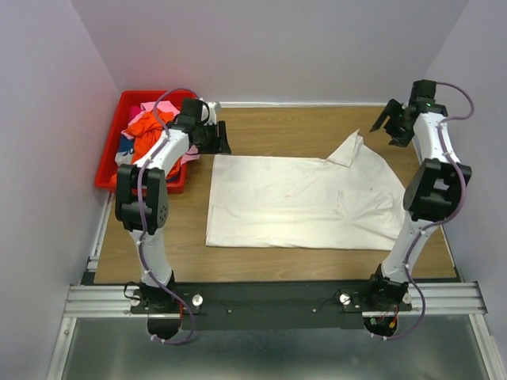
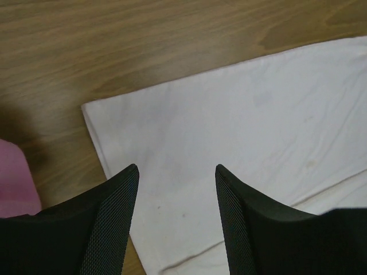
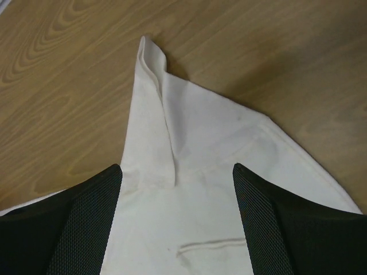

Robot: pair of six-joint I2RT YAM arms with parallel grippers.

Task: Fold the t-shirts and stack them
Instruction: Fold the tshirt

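Currently | white t-shirt (image 1: 305, 202) is lying spread on desk (image 1: 261, 131) | left fingers (image 2: 109, 229) are hovering wide apart, empty, over its far-left corner | right fingers (image 3: 86, 223) are gaping, empty, above upturned sleeve (image 3: 155, 74) | risk: pinching sleeve tip alone, likely dragging cloth askew, wrinkling fold

T-shirt (image 1: 305, 202) spread mid-table (image 1: 269, 127), bin (image 1: 127, 107) of clothes (image 1: 146, 131) at far left, sleeve (image 1: 348, 149) pointing back

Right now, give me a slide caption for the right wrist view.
Open right pincer hovers above the sleeve of a white t-shirt on the wooden table.
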